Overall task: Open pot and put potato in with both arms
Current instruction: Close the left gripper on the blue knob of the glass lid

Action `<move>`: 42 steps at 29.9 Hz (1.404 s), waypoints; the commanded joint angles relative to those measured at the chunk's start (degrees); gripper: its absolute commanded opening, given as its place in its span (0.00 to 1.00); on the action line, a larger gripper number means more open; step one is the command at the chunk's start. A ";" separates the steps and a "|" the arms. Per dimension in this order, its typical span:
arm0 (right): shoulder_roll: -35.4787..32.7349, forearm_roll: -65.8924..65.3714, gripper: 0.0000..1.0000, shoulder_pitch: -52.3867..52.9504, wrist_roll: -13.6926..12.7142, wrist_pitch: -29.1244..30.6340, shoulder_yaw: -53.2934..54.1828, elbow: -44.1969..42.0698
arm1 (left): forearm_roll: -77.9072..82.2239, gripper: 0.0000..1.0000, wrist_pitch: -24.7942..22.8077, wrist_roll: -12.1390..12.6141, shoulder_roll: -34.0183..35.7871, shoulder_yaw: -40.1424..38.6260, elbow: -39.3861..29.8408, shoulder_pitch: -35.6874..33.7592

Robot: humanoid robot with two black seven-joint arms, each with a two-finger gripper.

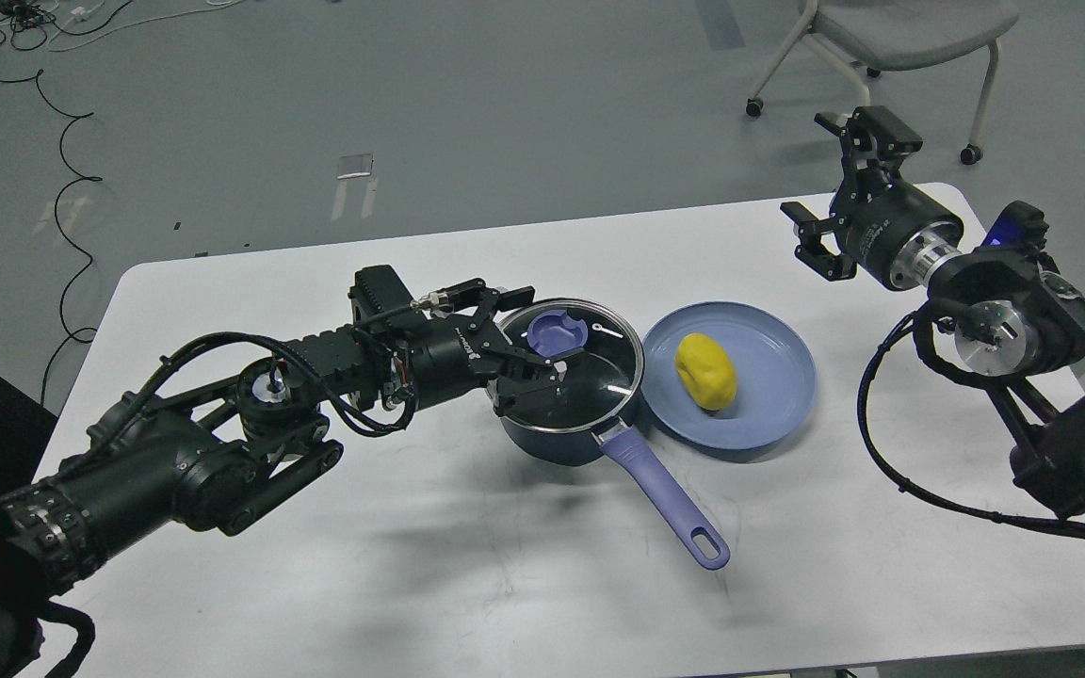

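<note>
Your left gripper [533, 350] sat over the pot [569, 414], its fingers spread either side of the lavender knob [557, 334] on the glass lid [573, 365]; whether the pads pressed on the knob, you could not tell. The lid was on the pot. The pot stood mid-table [411, 584], its purple handle [667, 504] pointing toward you and to the right. The potato [705, 371] lay on the light-blue plate [769, 414], just right of the pot and clear of its rim. Your right gripper [834, 188] hung above the table's far right corner, fingers wide apart, holding nothing, well away from the potato.
</note>
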 commanded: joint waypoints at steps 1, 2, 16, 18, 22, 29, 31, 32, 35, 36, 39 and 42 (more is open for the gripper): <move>0.00 -0.09 1.00 -0.08 0.00 0.00 0.00 -0.09 | 0.00 0.98 -0.01 0.01 -0.01 0.01 -0.03 0.17; 0.00 -0.09 1.00 -0.17 0.00 0.00 0.00 -0.09 | 0.00 0.98 -0.01 0.01 -0.01 0.01 -0.03 0.25; 0.00 -0.18 1.00 -0.88 0.00 0.00 -0.09 -0.09 | -0.09 0.98 -0.01 0.01 -0.18 1.95 0.06 0.34; 0.00 -0.18 1.00 -0.96 0.00 0.00 -0.09 -0.09 | -0.17 0.98 -0.01 0.01 -0.18 1.86 0.15 0.34; 0.00 -0.18 1.00 -0.96 0.00 0.00 -0.09 -0.18 | -0.96 0.98 -0.10 0.01 -2.03 1.86 1.64 -0.01; -0.09 -0.26 1.00 -1.23 0.00 0.09 -0.09 -0.18 | -4.66 0.98 -0.10 0.01 -3.35 1.77 4.01 -0.01; -0.09 -0.26 1.00 -1.31 0.00 0.09 -0.09 -0.18 | -4.66 0.98 -0.01 0.01 -3.44 1.68 4.45 -0.01; -0.09 -0.26 1.00 -1.32 0.00 0.00 -0.09 -0.27 | -4.66 0.98 -0.01 0.01 -3.44 1.60 5.15 -0.01; -0.09 -0.26 1.00 -1.40 0.09 0.09 -0.09 -0.53 | -4.75 0.98 -0.01 0.01 -4.05 1.59 6.38 -0.10; -0.09 -0.26 1.00 -1.40 0.09 0.00 -0.09 -0.53 | -4.75 0.98 -0.01 0.01 -4.05 1.68 6.39 -0.10; -0.09 -0.26 1.00 -1.40 0.09 0.00 -0.09 -0.53 | -4.75 0.98 -0.01 0.01 -4.05 1.68 6.39 -0.10; -0.09 -0.26 1.00 -1.40 0.09 0.00 -0.09 -0.62 | -4.75 0.98 -0.01 0.01 -4.14 1.86 6.48 -0.19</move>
